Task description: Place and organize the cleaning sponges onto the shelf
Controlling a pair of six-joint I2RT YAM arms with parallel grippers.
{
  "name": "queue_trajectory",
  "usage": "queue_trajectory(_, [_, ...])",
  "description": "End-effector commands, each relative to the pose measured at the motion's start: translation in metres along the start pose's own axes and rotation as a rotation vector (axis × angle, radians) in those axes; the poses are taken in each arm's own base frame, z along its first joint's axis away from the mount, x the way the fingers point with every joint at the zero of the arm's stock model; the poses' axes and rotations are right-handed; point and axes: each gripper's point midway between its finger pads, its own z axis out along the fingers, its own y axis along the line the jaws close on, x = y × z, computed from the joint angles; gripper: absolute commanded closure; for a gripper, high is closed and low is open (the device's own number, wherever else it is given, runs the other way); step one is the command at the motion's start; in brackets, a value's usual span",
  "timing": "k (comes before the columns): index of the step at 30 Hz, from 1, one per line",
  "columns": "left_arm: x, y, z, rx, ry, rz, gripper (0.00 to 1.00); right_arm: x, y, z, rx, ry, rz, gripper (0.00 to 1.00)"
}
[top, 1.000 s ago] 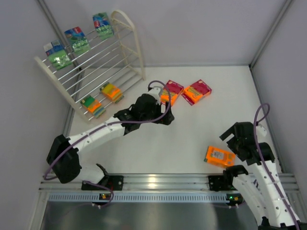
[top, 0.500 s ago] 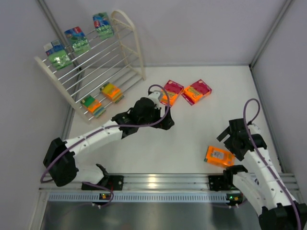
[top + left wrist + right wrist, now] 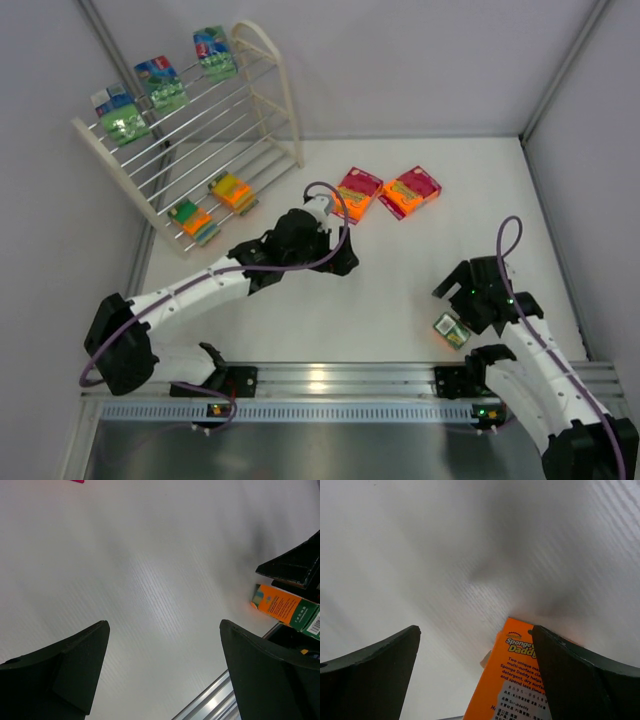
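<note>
White table (image 3: 400, 270), grey walls, your shelf (image 3: 200, 130) in the far left corner.
Three green sponges (image 3: 163, 84) sit on its upper rods and two orange ones (image 3: 232, 190) on the lowest tier. Two magenta-labelled packs (image 3: 412, 190) lie mid-table. Your left gripper (image 3: 164, 625) hangs wide open over bare table. Your right gripper (image 3: 475, 628), jaws wide, has only one finger at the orange pack (image 3: 520, 680), not clamping it.
</note>
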Motion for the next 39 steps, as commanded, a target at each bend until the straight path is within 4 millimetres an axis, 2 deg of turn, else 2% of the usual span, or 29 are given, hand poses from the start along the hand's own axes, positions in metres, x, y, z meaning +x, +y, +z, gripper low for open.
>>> queue_trajectory(1, [-0.014, -0.007, -0.01, 0.023, -0.063, -0.002, 0.02, -0.013, 0.044, -0.007, -0.172, -0.043, 0.043, 0.04])
queue_trajectory(5, [-0.014, -0.007, -0.011, 0.023, -0.065, -0.006, 0.02, -0.016, 0.068, -0.01, -0.238, -0.045, 0.071, 0.06])
queue_trajectory(6, [-0.014, -0.008, -0.011, 0.025, -0.066, -0.006, 0.02, -0.009, 0.077, -0.012, -0.268, -0.011, 0.078, 0.06])
queue_trajectory(8, [-0.013, -0.009, -0.012, 0.035, -0.062, -0.004, 0.02, -0.009, 0.092, -0.011, -0.301, -0.011, 0.084, 0.06])
queue_trajectory(13, [-0.008, -0.018, -0.016, 0.084, -0.037, -0.002, 0.02, -0.001, 0.12, -0.009, -0.294, -0.013, -0.032, 0.04])
queue_trajectory(14, [-0.007, -0.018, -0.016, 0.087, -0.036, -0.004, 0.02, -0.013, 0.128, -0.011, -0.263, -0.051, -0.074, 0.03])
queue_trajectory(15, [-0.007, -0.018, -0.017, 0.087, -0.036, -0.005, 0.02, -0.018, 0.119, -0.012, -0.184, -0.059, -0.107, 0.01])
queue_trajectory(16, [-0.004, -0.016, -0.017, 0.087, -0.032, -0.005, 0.02, -0.028, 0.118, -0.017, -0.146, -0.088, -0.146, 0.01])
queue_trajectory(17, [-0.004, -0.016, -0.019, 0.089, -0.033, -0.005, 0.02, -0.056, 0.132, -0.032, -0.127, -0.176, -0.211, 0.0])
queue_trajectory(18, [-0.003, -0.015, -0.019, 0.087, -0.032, -0.005, 0.02, -0.063, 0.123, -0.039, -0.059, -0.183, -0.249, 0.01])
queue_trajectory(19, [-0.001, -0.015, -0.02, 0.087, -0.032, -0.004, 0.02, -0.075, 0.125, -0.047, -0.037, -0.212, -0.275, 0.01])
queue_trajectory(20, [-0.001, -0.014, -0.02, 0.087, -0.032, -0.004, 0.02, -0.096, 0.136, -0.064, -0.032, -0.271, -0.297, 0.01])
queue_trajectory(22, [-0.001, -0.014, -0.02, 0.087, -0.032, -0.001, 0.02, -0.106, 0.136, -0.084, -0.012, -0.277, -0.304, 0.01])
queue_trajectory(24, [-0.001, -0.015, -0.02, 0.086, -0.031, -0.004, 0.02, -0.101, 0.13, -0.092, -0.013, -0.243, -0.287, 0.0])
queue_trajectory(25, [-0.002, -0.015, -0.02, 0.086, -0.034, -0.004, 0.02, -0.09, 0.116, -0.092, 0.022, -0.199, -0.285, 0.0])
queue_trajectory(26, [-0.002, -0.015, -0.019, 0.084, -0.034, -0.005, 0.02, -0.08, 0.111, -0.096, 0.003, -0.164, -0.249, 0.0])
queue_trajectory(27, [-0.003, -0.015, -0.02, 0.085, -0.035, -0.007, 0.02, -0.072, 0.103, -0.095, 0.014, -0.136, -0.23, 0.01])
queue_trajectory(28, [-0.003, -0.015, -0.019, 0.085, -0.035, -0.007, 0.02, -0.057, 0.084, -0.093, 0.043, -0.094, -0.2, 0.01])
queue_trajectory(31, [0.0, -0.016, -0.02, 0.095, -0.025, -0.007, 0.02, -0.027, 0.056, -0.082, 0.071, 0.003, -0.183, 0.01])
queue_trajectory(37, [0.007, -0.014, -0.021, 0.097, -0.013, -0.014, 0.02, 0.011, 0.029, -0.071, 0.088, 0.159, -0.235, 0.01])
queue_trajectory(39, [0.009, -0.012, -0.021, 0.089, -0.011, -0.027, 0.02, 0.021, 0.028, -0.069, 0.076, 0.199, -0.26, 0.01])
